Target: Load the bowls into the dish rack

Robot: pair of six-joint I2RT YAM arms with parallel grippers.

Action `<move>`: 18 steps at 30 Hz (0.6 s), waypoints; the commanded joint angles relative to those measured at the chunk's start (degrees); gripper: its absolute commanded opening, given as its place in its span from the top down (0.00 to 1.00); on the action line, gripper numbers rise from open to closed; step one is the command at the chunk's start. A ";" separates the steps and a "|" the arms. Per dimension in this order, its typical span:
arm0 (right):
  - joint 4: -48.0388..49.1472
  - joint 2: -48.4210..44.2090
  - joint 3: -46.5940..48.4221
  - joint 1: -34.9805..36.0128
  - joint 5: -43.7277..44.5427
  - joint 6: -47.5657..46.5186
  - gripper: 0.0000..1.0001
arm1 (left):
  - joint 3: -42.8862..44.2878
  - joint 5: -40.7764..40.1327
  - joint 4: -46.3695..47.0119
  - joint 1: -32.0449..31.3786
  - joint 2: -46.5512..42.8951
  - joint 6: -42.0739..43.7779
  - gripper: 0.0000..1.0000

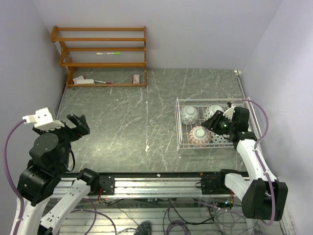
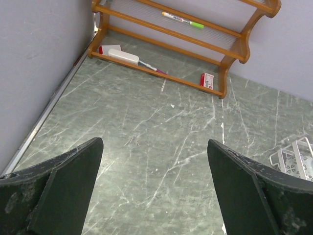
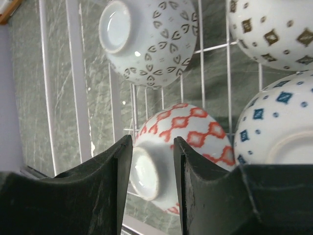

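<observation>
The white wire dish rack (image 1: 177, 122) stands at the right of the table with several bowls in it. My right gripper (image 1: 213, 122) reaches down into the rack. In the right wrist view its jaws (image 3: 152, 138) stand a little apart, open, on either side of the foot of the red-patterned bowl (image 3: 195, 132), which lies tilted on the rack wires (image 3: 73, 73). Around it lie a grey-leaf bowl (image 3: 146, 41), a brown-diamond bowl (image 3: 274, 32) and a blue-patterned bowl (image 3: 279, 122). My left gripper (image 1: 78, 125) hovers wide open over bare table at the left, its jaws (image 2: 155, 141) empty.
An orange wooden shelf (image 1: 100, 54) stands at the back left, with a marker (image 2: 183, 19) on a rung and an eraser (image 2: 122, 56) and small red box (image 2: 207, 80) at its foot. Walls close in left and right. A metal rail (image 1: 156, 182) runs along the near edge.
</observation>
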 commanded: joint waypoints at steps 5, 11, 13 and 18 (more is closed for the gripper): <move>1.38 -1.37 -1.60 7.35 2.59 4.38 0.60 | -0.48 1.48 2.06 0.38 0.17 -1.16 0.01; 2.38 1.28 0.33 11.10 6.57 3.92 0.55 | 0.19 0.38 1.10 0.38 -0.49 -0.90 0.01; -0.37 0.31 2.71 11.86 11.38 2.51 0.48 | 0.80 0.24 0.74 0.38 -0.44 -0.74 0.01; -8.81 -2.10 8.78 13.09 21.41 -1.30 0.27 | 1.12 0.01 0.59 0.42 -0.95 -0.80 0.01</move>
